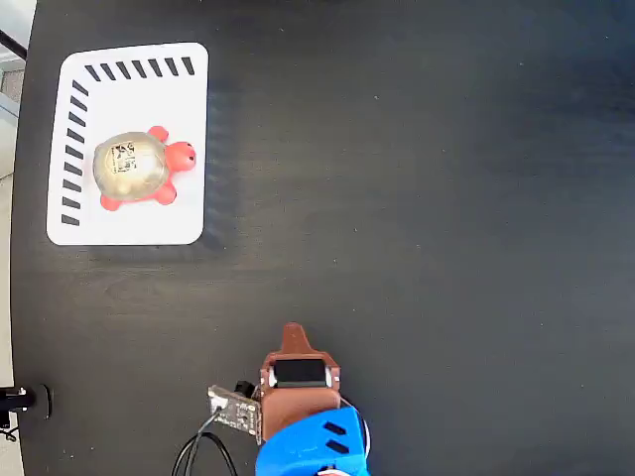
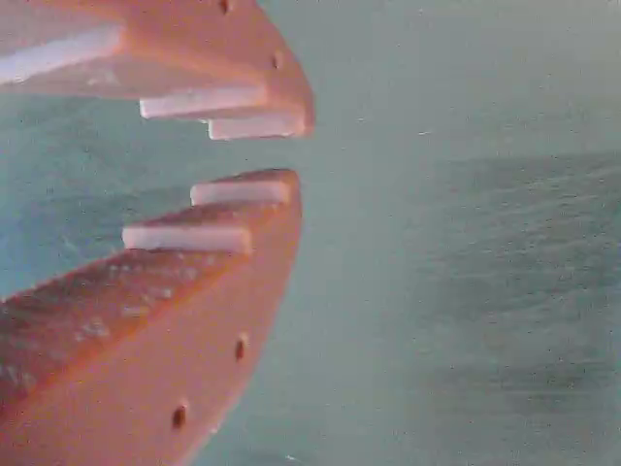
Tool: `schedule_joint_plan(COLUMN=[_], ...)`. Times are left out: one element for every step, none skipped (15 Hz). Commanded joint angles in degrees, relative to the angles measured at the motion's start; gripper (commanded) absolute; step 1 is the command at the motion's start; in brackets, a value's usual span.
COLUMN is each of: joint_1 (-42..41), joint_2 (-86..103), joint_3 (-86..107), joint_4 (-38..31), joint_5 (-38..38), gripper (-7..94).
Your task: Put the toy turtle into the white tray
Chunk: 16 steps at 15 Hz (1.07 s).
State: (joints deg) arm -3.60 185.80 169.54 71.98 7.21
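The toy turtle [image 1: 139, 169], with a gold-grey shell, a square code marker and a red-pink head and feet, lies inside the white tray [image 1: 184, 109] at the table's upper left in the fixed view, head pointing right. My gripper [image 1: 293, 335] sits far from it, at the bottom middle, folded back over the blue arm. In the wrist view the orange jaws of the gripper [image 2: 291, 153] are drawn together, with only a thin slit at the tips and nothing between them. Only bare table shows past them there.
The black table [image 1: 427, 218] fills the fixed view. A small circuit board with cables [image 1: 230, 409] hangs at the arm's left side. The table's left edge runs just beside the tray.
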Motion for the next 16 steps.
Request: schedule_joint_plan(joint_1=[0.00, 0.00, 0.00, 0.00, 0.00, 0.00, 0.00, 0.00, 0.00, 0.00, 0.00, 0.00, 0.00, 0.00, 0.00, 0.00], joint_2=[0.44, 0.44, 0.44, 0.44, 0.44, 0.44, 0.44, 0.44, 0.44, 0.44, 0.44, 0.44, 0.44, 0.44, 0.44, 0.44], joint_3=[-1.93, -1.93, -1.93, -1.93, -1.93, -1.93, -1.93, -1.93, -1.93, -1.93, -1.93, -1.93, -1.93, -1.93, -1.93, -1.93], joint_4=[0.70, 0.70, 0.70, 0.70, 0.70, 0.70, 0.70, 0.70, 0.70, 0.70, 0.70, 0.70, 0.70, 0.70, 0.70, 0.70], joint_5=[1.14, 1.05, 0.97, 0.88, 0.97, 0.97, 0.97, 0.97, 0.97, 0.97, 0.97, 0.97, 0.97, 0.97, 0.97, 0.97], gripper=[0, 0, 0, 0, 0, 0, 0, 0, 0, 0, 0, 0, 0, 0, 0, 0])
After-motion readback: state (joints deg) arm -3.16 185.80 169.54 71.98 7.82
